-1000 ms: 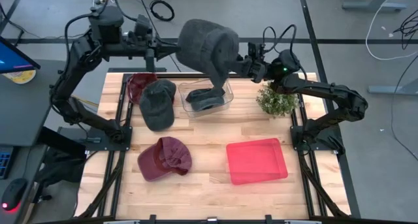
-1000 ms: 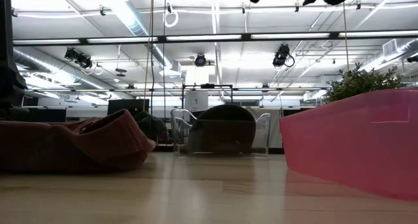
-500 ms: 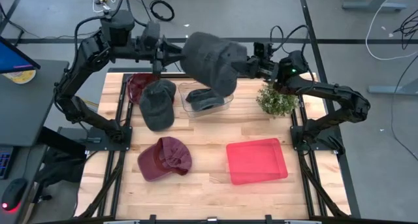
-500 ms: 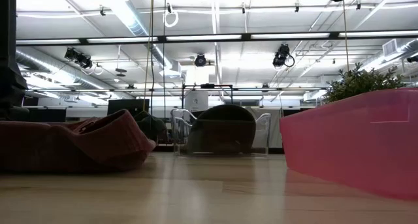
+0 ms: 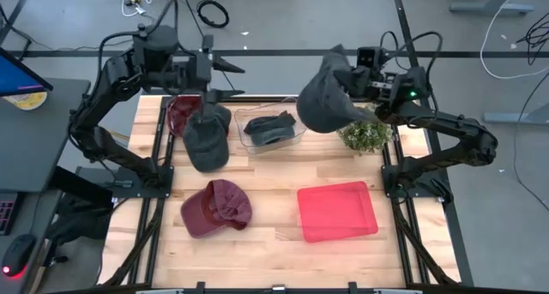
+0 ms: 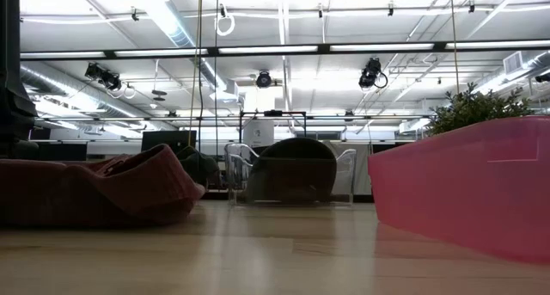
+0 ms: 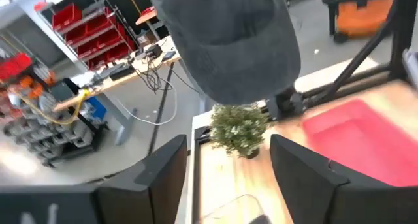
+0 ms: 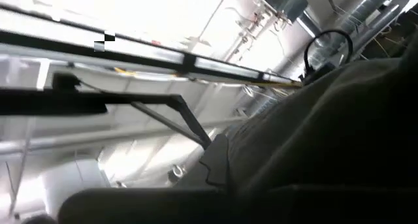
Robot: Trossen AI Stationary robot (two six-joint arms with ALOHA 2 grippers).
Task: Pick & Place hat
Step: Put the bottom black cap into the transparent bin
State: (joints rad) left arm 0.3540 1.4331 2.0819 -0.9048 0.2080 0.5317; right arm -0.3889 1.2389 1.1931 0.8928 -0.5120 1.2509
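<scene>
My right claw (image 5: pixel 364 71) grips the grey hat (image 5: pixel 328 101) aloft; my left claw (image 5: pixel 225 80) stands open, empty. I should hold it up steadily for my left claw to take, clear of the plant (image 5: pixel 364 133)

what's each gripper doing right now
left gripper: open, holding nothing, above the table's back left.
right gripper: shut on the grey hat, held up in the air.
</scene>
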